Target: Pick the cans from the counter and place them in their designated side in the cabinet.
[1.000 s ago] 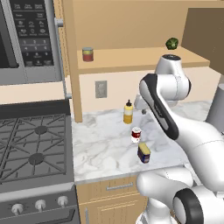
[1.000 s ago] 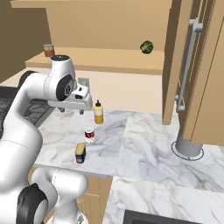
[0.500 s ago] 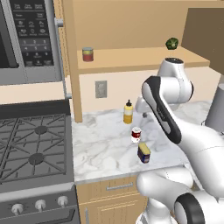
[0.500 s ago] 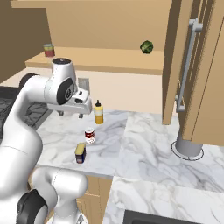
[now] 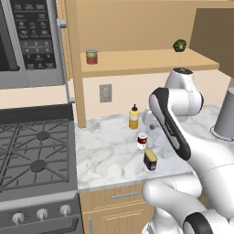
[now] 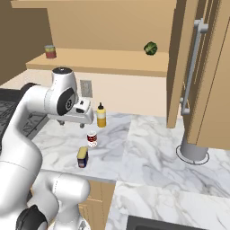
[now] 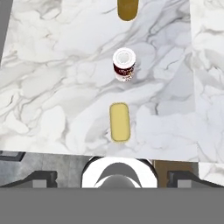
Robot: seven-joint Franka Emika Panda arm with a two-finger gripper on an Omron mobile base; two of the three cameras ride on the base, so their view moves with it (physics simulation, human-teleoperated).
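Gripper (image 7: 112,177), jaws wide and empty, above marble counter (image 5: 105,155) bearing boxy tin (image 5: 150,160), round can (image 5: 142,140) and bottle (image 5: 133,117); stove (image 5: 32,155) alongside, cabinet (image 5: 146,61) overhead.

Surface (image 5: 109,151): we see veined white-grey marble over light wood drawers.
On the surface: we count a yellow squeeze bottle (image 5: 133,117), a round red-and-white can (image 5: 142,140) and a dark blue boxy tin (image 5: 150,160).
Cabinet shelf (image 5: 137,61): we see a red can (image 5: 92,56) and a dark green object (image 5: 179,45), well apart.
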